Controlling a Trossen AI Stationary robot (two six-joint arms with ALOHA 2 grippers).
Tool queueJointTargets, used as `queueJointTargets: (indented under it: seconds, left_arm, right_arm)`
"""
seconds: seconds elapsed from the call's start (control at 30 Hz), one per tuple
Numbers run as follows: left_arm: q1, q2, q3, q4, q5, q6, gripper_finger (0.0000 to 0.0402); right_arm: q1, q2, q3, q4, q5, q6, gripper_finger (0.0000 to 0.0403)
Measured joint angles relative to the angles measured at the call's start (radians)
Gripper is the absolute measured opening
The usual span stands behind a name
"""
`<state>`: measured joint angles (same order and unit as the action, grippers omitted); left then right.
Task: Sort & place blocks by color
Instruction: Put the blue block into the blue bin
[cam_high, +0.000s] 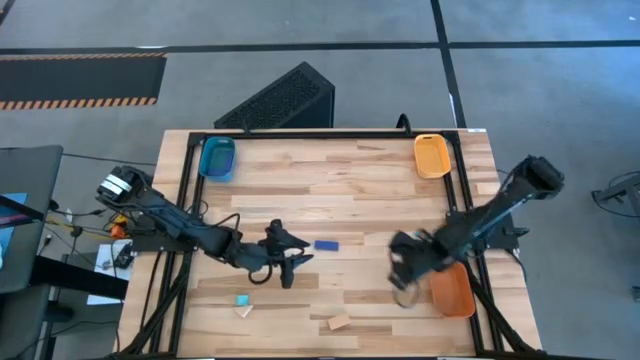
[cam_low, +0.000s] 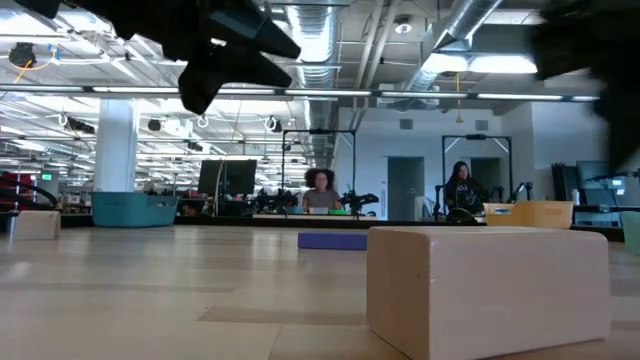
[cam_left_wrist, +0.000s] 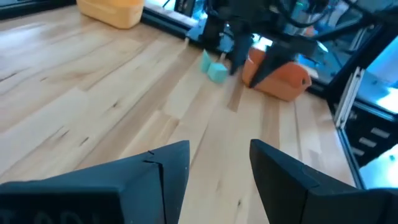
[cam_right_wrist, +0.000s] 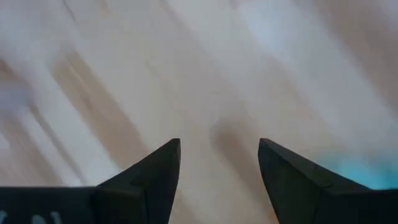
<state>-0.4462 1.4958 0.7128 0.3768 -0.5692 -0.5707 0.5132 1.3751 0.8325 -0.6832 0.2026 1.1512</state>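
Dark blue oblong block (cam_high: 327, 244) lies flat near the middle of the wooden table (cam_high: 340, 180), just beside the left gripper (cam_high: 293, 262), not touching it. That gripper's fingers are spread apart with nothing between them; its wrist view shows bare wood in the gap. A light cyan cube (cam_high: 241, 299) sits near the front-left edge with a pale piece touching it. A tan wooden block (cam_high: 338, 322) lies toward the front centre, and it looms big in the low view (cam_low: 488, 285).

The right gripper (cam_high: 404, 272) hangs over the table's right side next to the orange tray (cam_high: 452, 290), fingers parted and empty over blurred wood. From the left wrist, two cyan cubes (cam_left_wrist: 214, 68) show just beside that tray.

Blue tray (cam_high: 217, 158) is at the back left, and the yellow-orange tray (cam_high: 432, 155) at the back right.
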Motion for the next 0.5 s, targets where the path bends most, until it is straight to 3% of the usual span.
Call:
queueJointTargets:
  seconds: [0.13, 0.23, 0.5]
  left_arm:
    - [-0.013, -0.055, 0.0, -0.105, 0.004, -0.003, 0.0158]
    - [-0.021, -0.125, 0.0, -0.23, 0.005, -0.003, 0.0158]
    - [-0.025, -0.26, 0.0, -0.534, 0.023, -0.018, 0.016]
  right_arm:
    - [-0.179, 0.086, 0.002, 0.266, -0.058, -0.303, 0.024]
    - [-0.266, 0.168, 0.047, 0.358, -0.078, -0.44, 0.024]
    - [-0.348, 0.34, 0.109, 0.536, -0.099, -0.717, 0.024]
